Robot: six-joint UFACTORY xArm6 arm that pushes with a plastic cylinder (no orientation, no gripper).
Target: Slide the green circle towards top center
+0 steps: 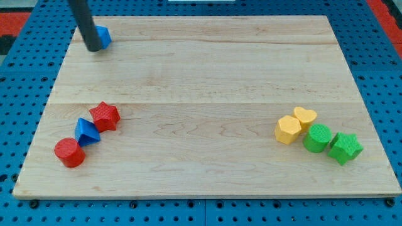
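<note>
The green circle (317,138) sits at the view's lower right on the wooden board (207,69). It touches a green star (345,148) on its right, a yellow heart (305,117) above it and a yellow hexagon (288,130) on its left. My tip (93,48) is at the view's top left, far from the green circle, against a blue block (103,36) that the rod partly hides.
At the view's lower left lie a red star (105,116), a blue triangle (86,132) and a red circle (69,152) in a diagonal row. The board's edges border a blue perforated table (19,125).
</note>
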